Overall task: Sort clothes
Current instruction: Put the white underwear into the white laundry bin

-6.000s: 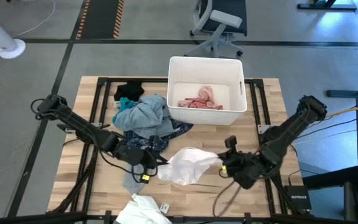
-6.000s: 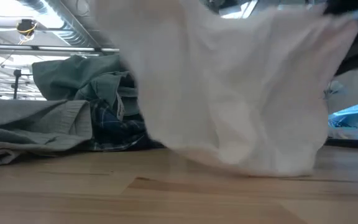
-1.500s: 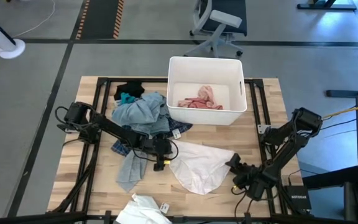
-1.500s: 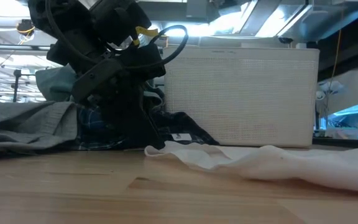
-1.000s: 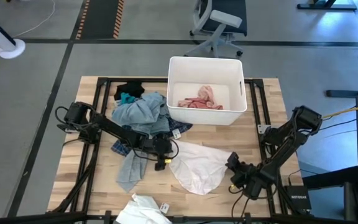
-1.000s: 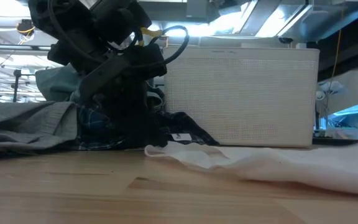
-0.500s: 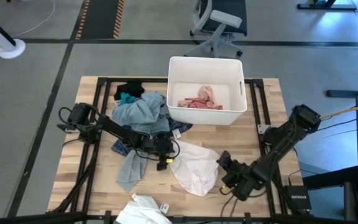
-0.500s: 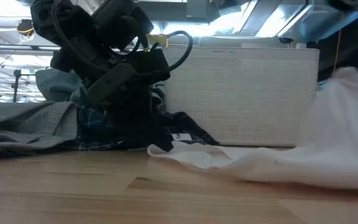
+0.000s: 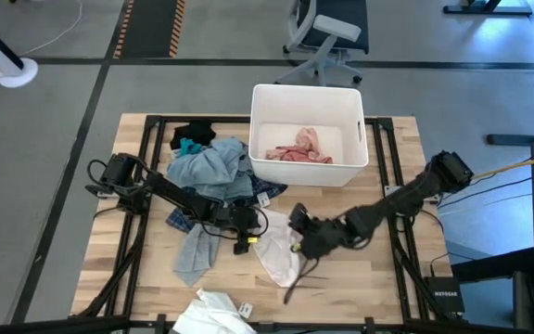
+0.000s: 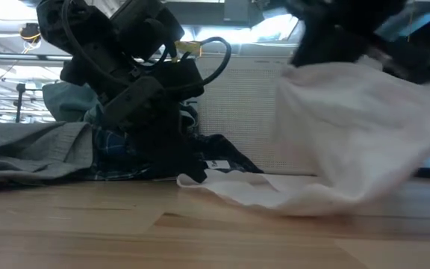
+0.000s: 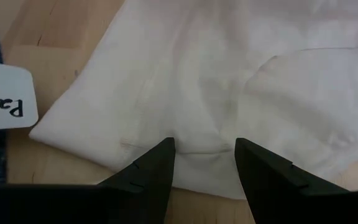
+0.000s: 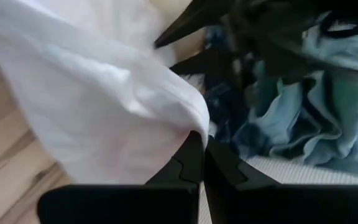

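- Right gripper [image 12: 199, 163] fingers pressed together on a fold of the white garment [image 9: 281, 252]; the pinched edge is lifted off the table, cloth draping down from it in the low view [image 10: 357, 127].
- Left gripper [image 11: 204, 163] fingers apart, straddling the near edge of the same white garment, which lies flat on the wood there. Nothing visibly clamped.
- High view: right gripper [image 9: 302, 239] sits mid-table just beside the garment's right side, arm stretched in from the right edge. Left gripper [image 9: 246, 227] is at the garment's left edge, arm coming in from the left across the clothes pile.
- White garment's lower part trails on the wooden table [image 9: 360, 278] toward the front edge.
- Clothes pile left of the bin: light blue-grey garment [image 9: 209, 170] on top, dark blue plaid garment [image 9: 185, 221] under it, teal garment [image 9: 186, 146] and black garment [image 9: 193, 134] at the back.
- Grey garment [image 9: 191, 258] hangs off the pile toward the front, well left of the white one.
- Another white garment [image 9: 213, 311] with a small tag [image 9: 245, 309] lies at the front edge.
- White plastic bin [image 9: 260, 130] at the back centre holds a pink garment [image 9: 298, 148].
- A paper tag [image 11: 5, 98] with handwriting lies beside the white garment's corner, against plaid fabric.
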